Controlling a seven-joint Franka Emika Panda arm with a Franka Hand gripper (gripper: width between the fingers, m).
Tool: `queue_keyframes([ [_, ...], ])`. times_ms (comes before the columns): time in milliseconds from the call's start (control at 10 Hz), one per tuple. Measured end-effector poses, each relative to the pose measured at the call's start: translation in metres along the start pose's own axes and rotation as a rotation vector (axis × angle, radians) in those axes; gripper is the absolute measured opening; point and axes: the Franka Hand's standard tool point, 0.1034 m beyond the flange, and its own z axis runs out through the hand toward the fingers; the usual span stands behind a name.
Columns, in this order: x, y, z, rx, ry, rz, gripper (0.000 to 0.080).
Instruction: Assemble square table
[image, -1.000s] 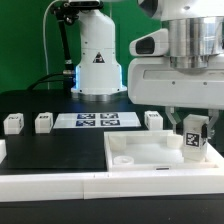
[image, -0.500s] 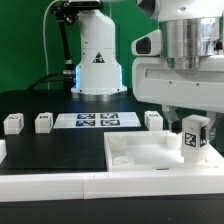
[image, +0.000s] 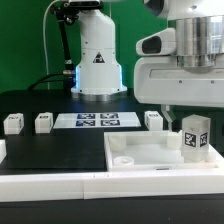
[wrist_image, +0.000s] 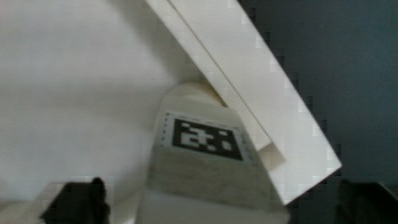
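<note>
As one leg (image: 195, 135) stands in the slab (image: 140, 158) corner, the gripper (wrist_image: 222, 205) hovers above it, jaws spread, and three legs (image: 43, 122) lie loose on the table (image: 60, 146), not yet fitted.

A short white blocky plastic leg (wrist_image: 210, 170) bearing a black-and-white square tag (wrist_image: 206, 138) fills the frame's middle, against the raised rim (wrist_image: 240, 80) of the white square plastic slab (wrist_image: 71, 100). The gripper (wrist_image: 217, 203) shows dark fingertips (wrist_image: 75, 202) in two frame corners, clear of the leg.
</note>
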Motion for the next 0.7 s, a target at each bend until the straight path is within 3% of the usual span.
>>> queue_keyframes([
  [700, -0.0008, -0.0007, -0.0014, -0.007, -0.016, -0.64, 0.0649],
])
